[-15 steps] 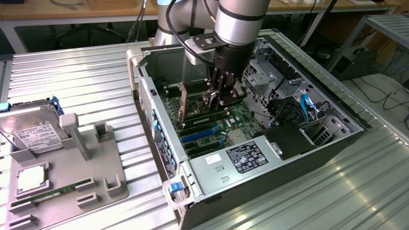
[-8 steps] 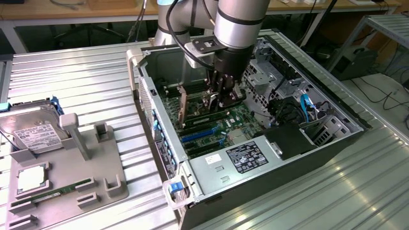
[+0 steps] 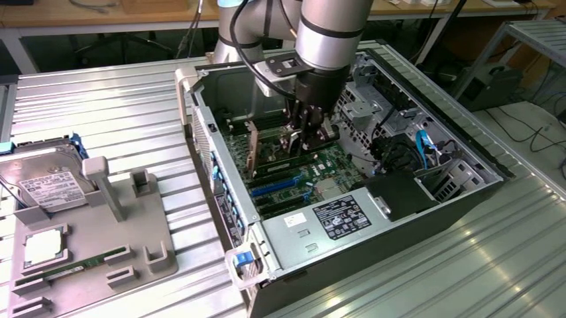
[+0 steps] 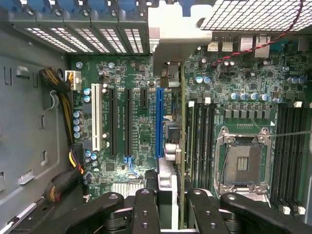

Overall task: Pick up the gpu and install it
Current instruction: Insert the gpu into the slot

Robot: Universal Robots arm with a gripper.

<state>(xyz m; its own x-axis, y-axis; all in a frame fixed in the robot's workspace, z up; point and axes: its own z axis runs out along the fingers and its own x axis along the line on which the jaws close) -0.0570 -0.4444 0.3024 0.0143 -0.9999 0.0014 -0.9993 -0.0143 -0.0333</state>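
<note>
1. Ribbed aluminium tabletop point(image 3: 115, 112) carries an open black-and-silver computer case point(image 3: 196, 112). The black two-fingered gripper point(image 3: 305, 142) hangs inside it, over the green motherboard point(image 3: 327, 165).
2. Labels on the grey power supply box point(image 3: 340, 217) and the silver hard drive point(image 3: 49, 189) are too small to read.
3. In the wrist view, the fingers point(image 4: 146, 209) pinch the green gpu card point(image 4: 171, 148) edge-on, its silver bracket toward the rear grilles. It sits just beside the long blue slot point(image 4: 159, 122).
4. By my judgement this is the installing step and the card is unseated. Seating calls for its edge square over a slot.
</note>
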